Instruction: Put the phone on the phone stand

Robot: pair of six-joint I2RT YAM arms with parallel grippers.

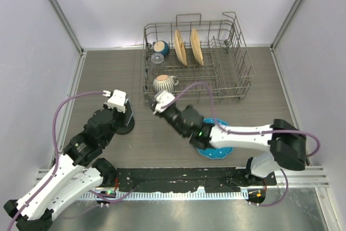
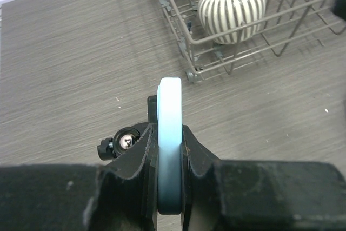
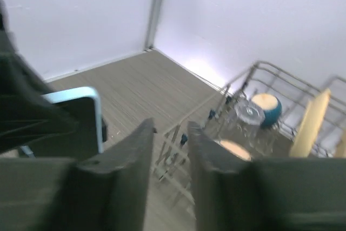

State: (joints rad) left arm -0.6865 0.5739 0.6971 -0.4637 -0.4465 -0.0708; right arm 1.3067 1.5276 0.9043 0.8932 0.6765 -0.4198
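Left of the dish rack [image 1: 232, 74], the left end effector [image 2: 170, 133] grips the light blue phone [image 2: 170, 98] edge-up. By the rack's front, the right end effector [image 3: 170, 150] stands slightly parted, empty.

1. One phone [image 2: 170, 150] is counted.
2. One phone stand [image 1: 126, 128] is counted, left of centre.
3. One dish rack [image 1: 244, 63] is counted, upper centre.
4. Two tan plates [image 1: 180, 47] [image 1: 197, 46] are counted.
5. One striped mug [image 1: 164, 83], one teal cup [image 1: 161, 47] and one clear glass [image 1: 157, 59] are counted.
6. One blue plate [image 1: 216, 152] is counted, lower centre.
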